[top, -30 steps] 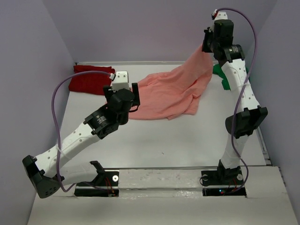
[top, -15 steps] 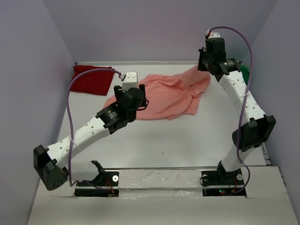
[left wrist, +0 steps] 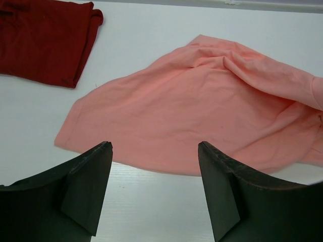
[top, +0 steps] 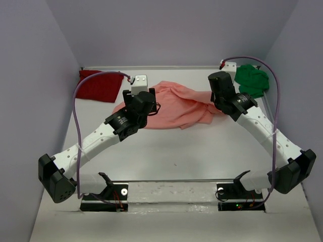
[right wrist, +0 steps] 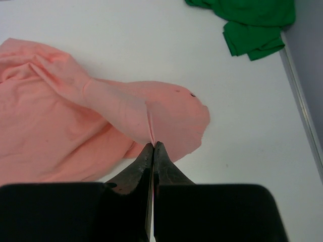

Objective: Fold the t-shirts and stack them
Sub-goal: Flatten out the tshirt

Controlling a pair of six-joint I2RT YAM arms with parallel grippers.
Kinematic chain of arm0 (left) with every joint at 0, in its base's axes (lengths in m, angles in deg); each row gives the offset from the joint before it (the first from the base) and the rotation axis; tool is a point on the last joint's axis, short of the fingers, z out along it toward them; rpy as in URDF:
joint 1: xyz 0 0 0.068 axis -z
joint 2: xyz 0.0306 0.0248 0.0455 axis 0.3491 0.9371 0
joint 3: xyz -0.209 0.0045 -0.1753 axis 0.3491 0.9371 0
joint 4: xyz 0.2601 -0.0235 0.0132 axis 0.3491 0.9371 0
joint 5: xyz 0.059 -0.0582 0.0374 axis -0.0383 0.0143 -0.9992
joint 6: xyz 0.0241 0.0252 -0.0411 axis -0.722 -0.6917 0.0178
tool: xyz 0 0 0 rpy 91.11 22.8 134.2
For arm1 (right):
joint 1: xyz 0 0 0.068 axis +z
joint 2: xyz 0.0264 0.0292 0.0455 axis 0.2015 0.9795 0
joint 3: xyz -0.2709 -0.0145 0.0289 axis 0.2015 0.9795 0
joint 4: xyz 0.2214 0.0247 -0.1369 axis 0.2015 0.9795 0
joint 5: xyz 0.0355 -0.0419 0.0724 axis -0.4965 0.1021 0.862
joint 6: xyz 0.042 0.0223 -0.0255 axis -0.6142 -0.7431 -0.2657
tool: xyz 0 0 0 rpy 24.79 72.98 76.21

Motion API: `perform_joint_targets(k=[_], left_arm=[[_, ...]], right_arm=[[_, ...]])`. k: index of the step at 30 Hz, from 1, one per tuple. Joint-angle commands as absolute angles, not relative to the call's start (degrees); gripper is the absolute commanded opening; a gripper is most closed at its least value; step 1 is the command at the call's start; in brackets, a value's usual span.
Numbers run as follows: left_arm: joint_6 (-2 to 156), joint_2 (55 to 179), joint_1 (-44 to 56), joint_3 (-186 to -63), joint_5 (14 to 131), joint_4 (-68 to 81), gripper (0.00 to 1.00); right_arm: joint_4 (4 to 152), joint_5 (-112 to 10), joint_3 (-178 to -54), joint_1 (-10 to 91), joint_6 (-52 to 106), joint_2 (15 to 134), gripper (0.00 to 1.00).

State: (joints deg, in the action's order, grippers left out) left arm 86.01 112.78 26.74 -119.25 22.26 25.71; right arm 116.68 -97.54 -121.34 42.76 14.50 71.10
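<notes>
The salmon-pink t-shirt (top: 176, 106) lies rumpled in the middle of the table, also in the left wrist view (left wrist: 202, 116) and right wrist view (right wrist: 60, 121). My right gripper (right wrist: 153, 145) is shut on a fold of its right edge, well above the table (top: 218, 96). My left gripper (left wrist: 154, 151) is open and empty, hovering just short of the shirt's near left edge (top: 144, 103). The dark red t-shirt (top: 98, 85) lies folded at the back left (left wrist: 45, 40). The bright green t-shirt (top: 252, 79) lies crumpled at the back right (right wrist: 252, 25).
The white table (top: 176, 151) has walls on the left, back and right. A raised rail (right wrist: 303, 106) runs along the right edge. The arm bases (top: 111, 194) sit at the near edge.
My right gripper has come down from high at the back right, lowering the pink shirt's held edge toward the table. My left gripper has stayed almost in place over the shirt's left part.
</notes>
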Motion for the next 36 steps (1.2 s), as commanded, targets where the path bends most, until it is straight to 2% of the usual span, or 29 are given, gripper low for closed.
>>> perform_joint_targets(k=[1,9,14,15,16,17,19,23,25,27,28,29,30,31,32,33,34,36], left_arm=[[86.97,111.74,26.67,-121.18,21.65,23.26,0.79],[85.56,111.21,26.41,-120.39,18.14,24.06,0.79],[85.65,111.66,25.62,-122.67,18.49,25.64,0.79],[85.30,111.39,25.62,-123.11,18.75,25.29,0.79],[85.21,110.87,25.62,-123.37,19.01,25.11,0.79],[85.03,110.86,25.53,-123.38,19.01,25.03,0.79],[84.33,110.68,25.44,-123.99,19.54,24.76,0.79],[83.37,112.35,25.36,-125.66,19.01,24.94,0.79],[83.19,113.40,25.36,-126.88,19.10,25.46,0.79],[83.54,112.89,25.36,-127.24,20.06,25.20,0.78],[83.63,112.53,25.36,-127.07,20.50,24.59,0.78],[83.71,112.01,25.36,-126.81,20.85,24.41,0.79],[83.80,110.96,25.36,-126.20,21.47,24.15,0.79],[83.80,110.51,25.36,-125.93,21.82,23.88,0.78],[83.80,110.07,25.36,-125.67,21.82,24.06,0.79],[83.89,109.29,25.36,-125.40,21.74,24.23,0.79],[84.15,108.58,25.36,-125.14,21.91,24.49,0.78],[84.24,107.97,25.36,-124.96,22.09,24.93,0.79]], right_arm=[[114.44,-104.70,-121.29,42.56,13.44,70.18,0.00],[113.83,-104.53,-122.80,42.56,11.51,73.53,0.00],[115.83,-104.61,-113.23,49.83,4.32,62.47,0.00],[116.63,-105.83,-108.34,54.73,-0.57,60.10,0.00],[120.03,-106.97,-106.37,57.47,-7.41,56.25,0.00],[122.68,-108.20,-104.87,60.02,-7.48,55.17,0.00],[129.70,-111.98,-103.98,64.77,-18.78,54.98,0.00],[151.05,-123.65,-111.43,67.43,-32.17,65.06,0.00],[161.65,-127.97,-120.12,67.43,-36.27,70.42,0.00],[155.80,-132.02,-128.36,66.91,-26.95,71.94,0.00],[149.66,-131.08,-130.24,65.43,-13.85,71.42,0.00],[138.29,-128.02,-130.35,63.85,0.29,70.20,0.00],[114.33,-123.99,-128.00,62.44,22.01,68.62,0.00],[105.04,-112.29,-127.10,56.85,28.92,66.34,0.00],[100.95,-112.17,-128.58,53.23,30.82,67.36,0.00],[102.73,-104.60,-132.33,50.67,30.93,69.81,0.00],[104.14,-105.14,-141.59,48.12,34.58,76.18,0.00],[106.33,-104.09,-152.00,46.79,41.79,82.90,0.00]])
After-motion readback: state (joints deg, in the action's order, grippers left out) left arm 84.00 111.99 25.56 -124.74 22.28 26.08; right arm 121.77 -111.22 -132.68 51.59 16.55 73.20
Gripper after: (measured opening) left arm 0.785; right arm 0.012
